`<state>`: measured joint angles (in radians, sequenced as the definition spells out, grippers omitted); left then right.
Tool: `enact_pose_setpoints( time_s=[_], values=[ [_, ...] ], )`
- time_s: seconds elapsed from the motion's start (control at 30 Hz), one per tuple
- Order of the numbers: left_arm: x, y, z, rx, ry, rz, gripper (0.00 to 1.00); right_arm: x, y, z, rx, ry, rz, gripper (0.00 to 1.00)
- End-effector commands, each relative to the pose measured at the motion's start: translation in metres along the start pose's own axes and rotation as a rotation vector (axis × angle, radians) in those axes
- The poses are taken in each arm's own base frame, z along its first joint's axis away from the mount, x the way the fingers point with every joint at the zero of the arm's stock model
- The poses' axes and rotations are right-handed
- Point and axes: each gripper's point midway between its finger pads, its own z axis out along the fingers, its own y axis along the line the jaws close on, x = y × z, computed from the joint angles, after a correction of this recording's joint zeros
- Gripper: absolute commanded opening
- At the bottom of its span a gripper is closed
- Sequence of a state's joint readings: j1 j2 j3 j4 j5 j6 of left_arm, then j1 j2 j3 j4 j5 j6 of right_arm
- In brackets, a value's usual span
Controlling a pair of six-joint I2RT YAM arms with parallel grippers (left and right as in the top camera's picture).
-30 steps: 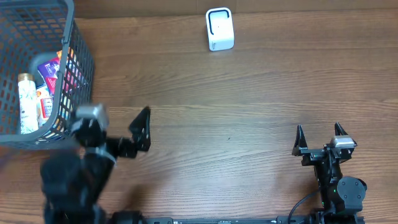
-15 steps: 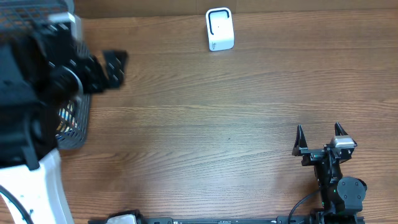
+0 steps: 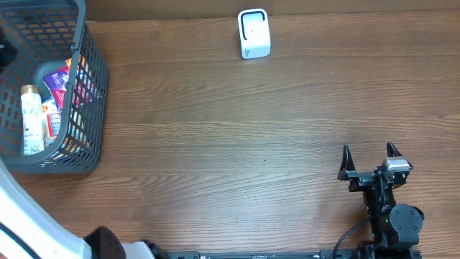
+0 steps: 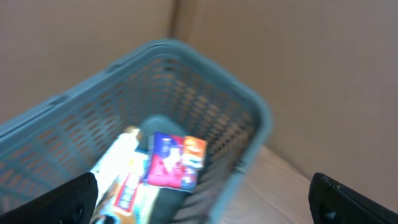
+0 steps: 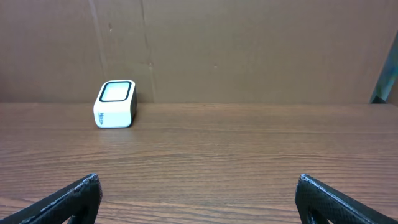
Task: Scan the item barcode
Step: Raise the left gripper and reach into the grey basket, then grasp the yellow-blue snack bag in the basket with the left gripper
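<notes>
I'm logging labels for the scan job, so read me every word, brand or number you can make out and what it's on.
Nothing is legible.
White scanner: small dark print on its side, too small to read.
Red and blue packet in the basket: print blurred.
White bottle in the basket: label too small.

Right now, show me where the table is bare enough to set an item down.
Bare table from the basket across to the right arm, and in front of the scanner. Crowded only inside the basket, packed with items.

Soft, even light; the basket (image 4: 205, 106) looks blurred in the left wrist view.
</notes>
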<state>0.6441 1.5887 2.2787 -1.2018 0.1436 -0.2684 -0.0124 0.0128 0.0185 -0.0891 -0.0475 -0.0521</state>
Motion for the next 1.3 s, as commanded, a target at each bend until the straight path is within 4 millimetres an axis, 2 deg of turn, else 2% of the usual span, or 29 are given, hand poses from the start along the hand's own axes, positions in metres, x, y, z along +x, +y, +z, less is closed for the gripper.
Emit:
enact_pose_setpoints(
  time_s=[0.0,0.2,0.33,0.43,0.6,0.77,1.03,1.27],
  values=[
    [-0.006,0.03,0.018,-0.114,-0.007,-0.072,1.0,0.001,0.001,0.0,-0.002,-0.007,0.002,1.0],
    [0.005,0.063,0.055,-0.253,0.041,-0.164,1.0,0.001,0.001,0.0,-0.002,-0.007,0.002,1.0],
    [0.022,0.089,0.078,-0.377,0.109,-0.159,1.0,0.001,0.001,0.0,-0.002,-0.006,0.002,1.0],
    [0.035,0.102,0.093,-0.429,0.164,-0.133,1.0,0.001,0.001,0.0,-0.002,-0.006,0.002,1.0],
    [0.067,0.115,0.124,-0.448,0.319,-0.029,0.98,0.001,0.001,0.0,-0.002,-0.007,0.002,1.0],
    [0.104,0.124,0.146,-0.451,0.475,0.009,0.91,0.001,0.001,0.0,-0.002,-0.007,0.002,1.0],
    [0.153,0.136,0.168,-0.477,0.669,0.03,0.94,0.001,0.001,0.0,-0.002,-0.007,0.002,1.0],
    [0.188,0.144,0.173,-0.493,0.824,0.057,0.96,0.001,0.001,0.0,-0.002,-0.007,0.002,1.0]
  ],
)
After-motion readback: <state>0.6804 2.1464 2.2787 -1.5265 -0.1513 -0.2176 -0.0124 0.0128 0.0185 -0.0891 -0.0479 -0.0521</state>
